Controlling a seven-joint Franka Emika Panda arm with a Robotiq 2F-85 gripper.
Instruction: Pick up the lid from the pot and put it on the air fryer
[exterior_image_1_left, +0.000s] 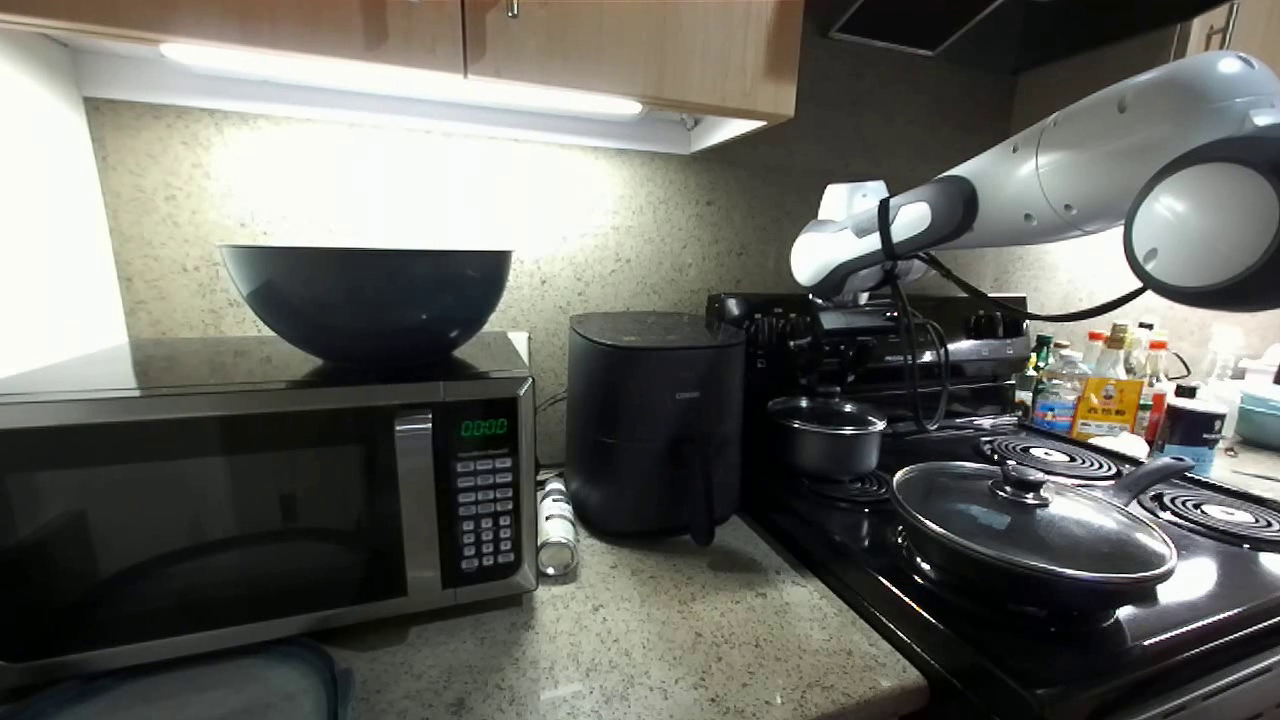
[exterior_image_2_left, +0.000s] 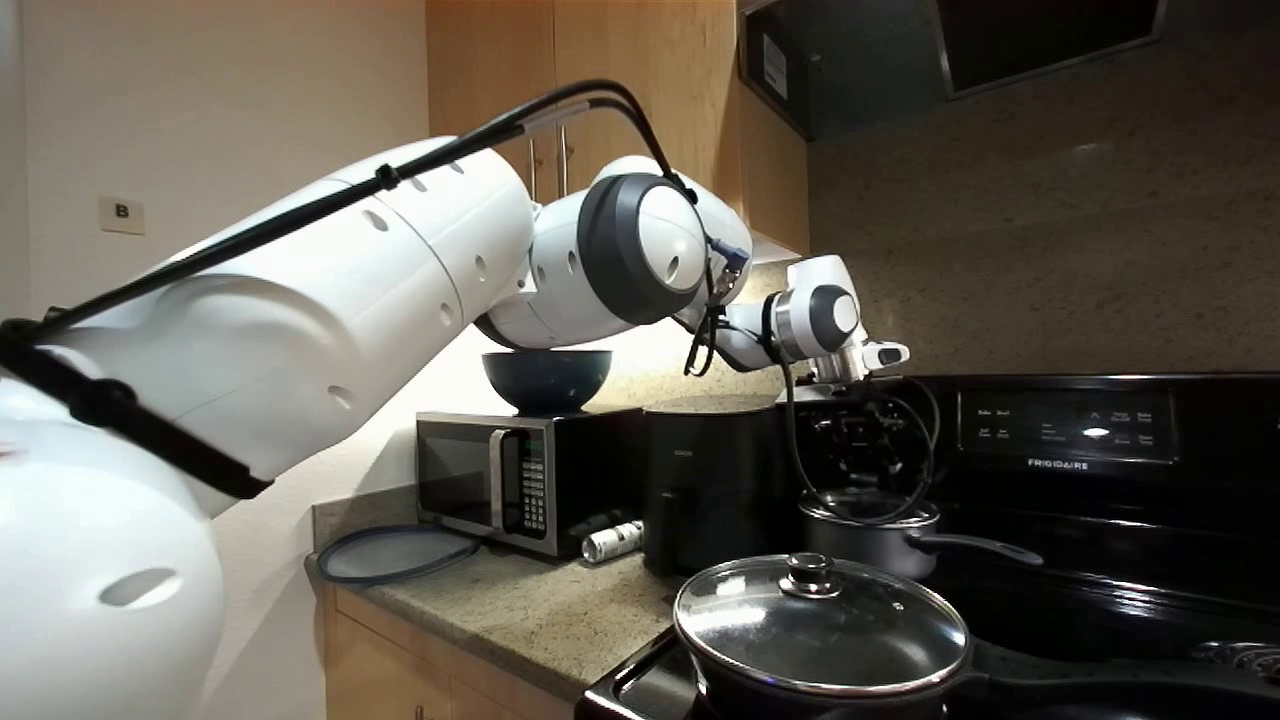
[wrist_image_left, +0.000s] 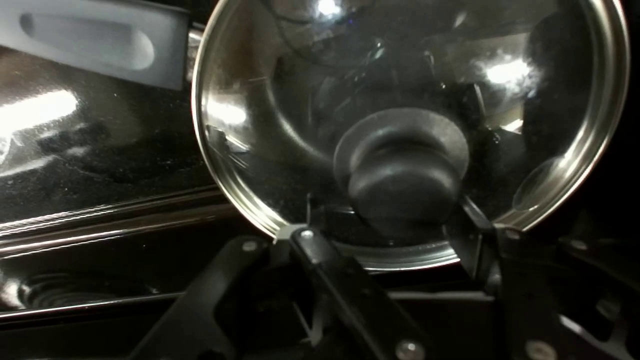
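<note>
The lid (wrist_image_left: 400, 90) sits on the pot (exterior_image_1_left: 828, 453) beside the air fryer (exterior_image_1_left: 655, 430), its knob (wrist_image_left: 405, 182) just below the claw (wrist_image_left: 387, 227) and roughly between the spread fingers (wrist_image_left: 469, 242), nearer one, touching or not I can't tell.

In the wrist view you cannot confirm whether the fingers (wrist_image_left: 465, 245) of the gripper (wrist_image_left: 386, 217) touch the knob (wrist_image_left: 406, 190); the top edge crops the lid (wrist_image_left: 407, 122), and the left edge cuts off the pot handle (wrist_image_left: 100, 45). In both exterior views you cannot make out those fingers against the dark stove back (exterior_image_1_left: 970, 350).
</note>
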